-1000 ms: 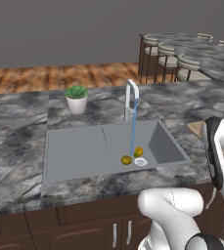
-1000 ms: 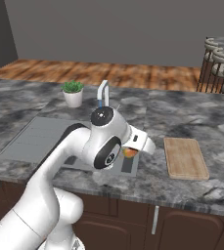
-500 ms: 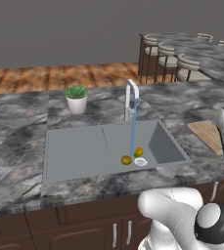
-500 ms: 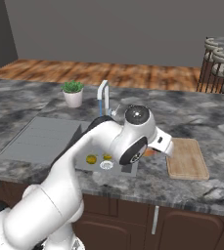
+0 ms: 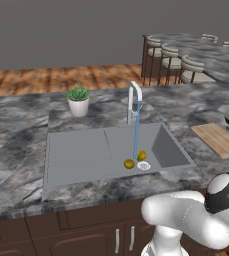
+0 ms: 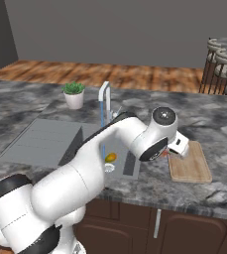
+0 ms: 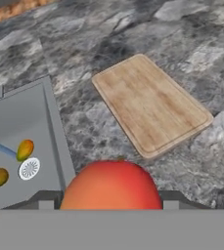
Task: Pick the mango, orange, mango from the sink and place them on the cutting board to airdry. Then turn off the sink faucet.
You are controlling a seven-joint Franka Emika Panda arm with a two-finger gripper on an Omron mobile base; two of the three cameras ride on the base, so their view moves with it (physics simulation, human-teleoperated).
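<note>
Your jaws are closed on the orange (image 7: 111, 184), which sits low and centre in the hand view, round, with no clear long axis. Ahead of it lies the board (image 7: 150, 104), bare, its long axis running from upper left to lower right on the tabletop (image 7: 103, 122). At left you see the sink (image 7: 15, 127) with two mangoes (image 7: 25, 149) beside the white drain (image 7: 30, 169).

In the left base view, your faucet (image 5: 134, 101) pours a blue stream into the sink (image 5: 86, 150); both mangoes (image 5: 129, 163) lie by the drain, and the board (image 5: 217, 139) sits at right.

In the right base view, your gripper (image 6: 170, 152) hangs at the board's (image 6: 189, 162) left edge.
</note>
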